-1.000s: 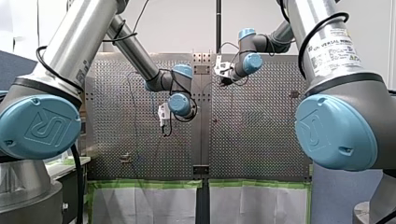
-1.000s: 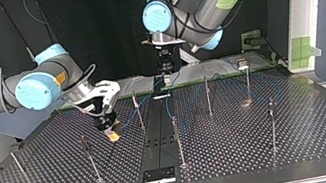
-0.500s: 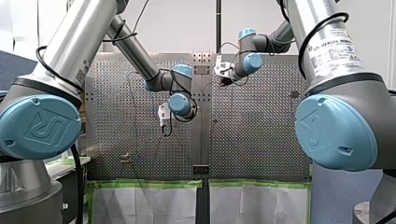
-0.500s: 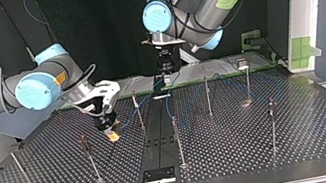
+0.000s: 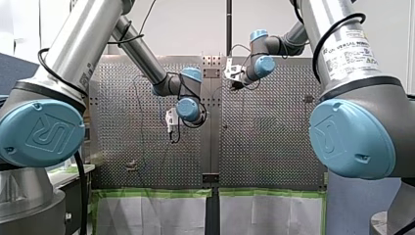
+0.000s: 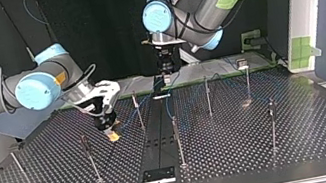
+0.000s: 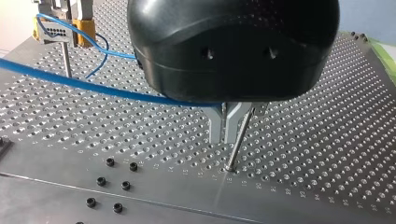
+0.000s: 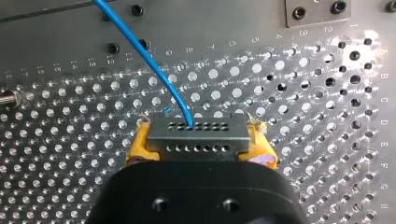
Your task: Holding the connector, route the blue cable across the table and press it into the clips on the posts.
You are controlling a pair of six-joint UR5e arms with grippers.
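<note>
Our right claw [image 8: 199,141] clamps the connector [image 8: 198,133] well away from the post [image 7: 238,144], and our left claw [image 7: 225,137] pinches narrow on the blue cable [image 7: 93,87] just beside it, so a hard tug could slip the cable loose.

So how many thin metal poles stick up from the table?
7 in the top view, left to right: edge post, second, third, middle, fifth, sixth, last. More may be hidden.

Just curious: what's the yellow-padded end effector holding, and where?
A grey connector, pinched at both ends between my right end effector's yellow pads. Its blue cable trails off.
</note>
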